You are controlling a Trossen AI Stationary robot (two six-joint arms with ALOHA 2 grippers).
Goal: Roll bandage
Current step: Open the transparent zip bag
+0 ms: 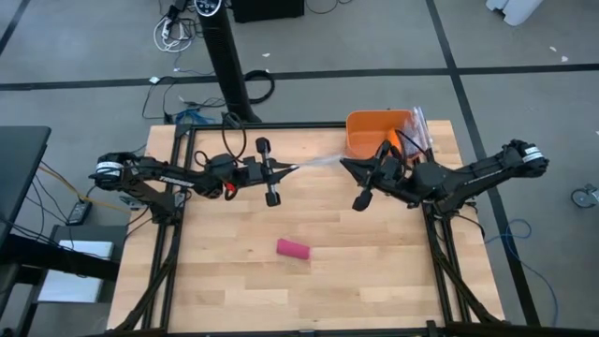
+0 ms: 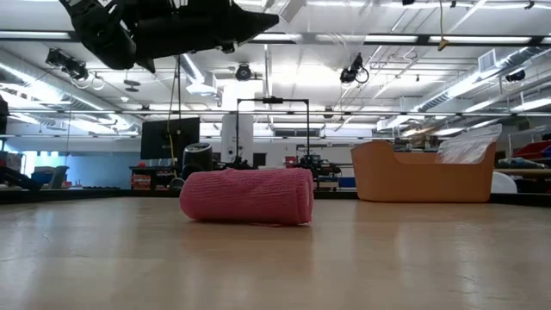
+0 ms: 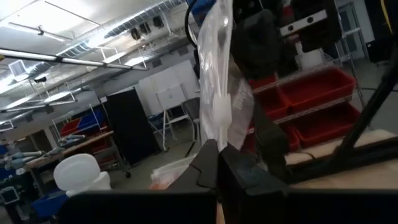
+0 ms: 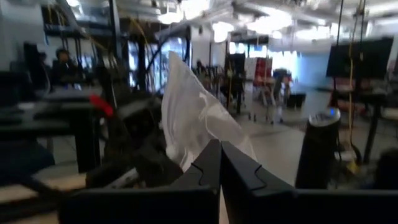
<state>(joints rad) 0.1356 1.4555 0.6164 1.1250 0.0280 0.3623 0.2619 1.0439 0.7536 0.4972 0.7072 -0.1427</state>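
Bandage (image 1: 293,248) lying rolled on near bench (image 1: 234,281), looking soft, light; best pinching mid-roll. Left claw (image 1: 281,169) and right claw (image 1: 360,172) both clamping plastic bag (image 1: 314,164) between them.

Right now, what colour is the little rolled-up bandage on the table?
Magenta-pink. The bandage shows best in the low view, lying on its side on the wooden table.

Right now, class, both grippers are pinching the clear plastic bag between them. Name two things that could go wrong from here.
1. The left gripper and right gripper both pinch the bag, stretched taut above the table; pulling further could tear it or slip it free.
2. The rolled bandage lies loose below; a dropped bag could cover or nudge it.
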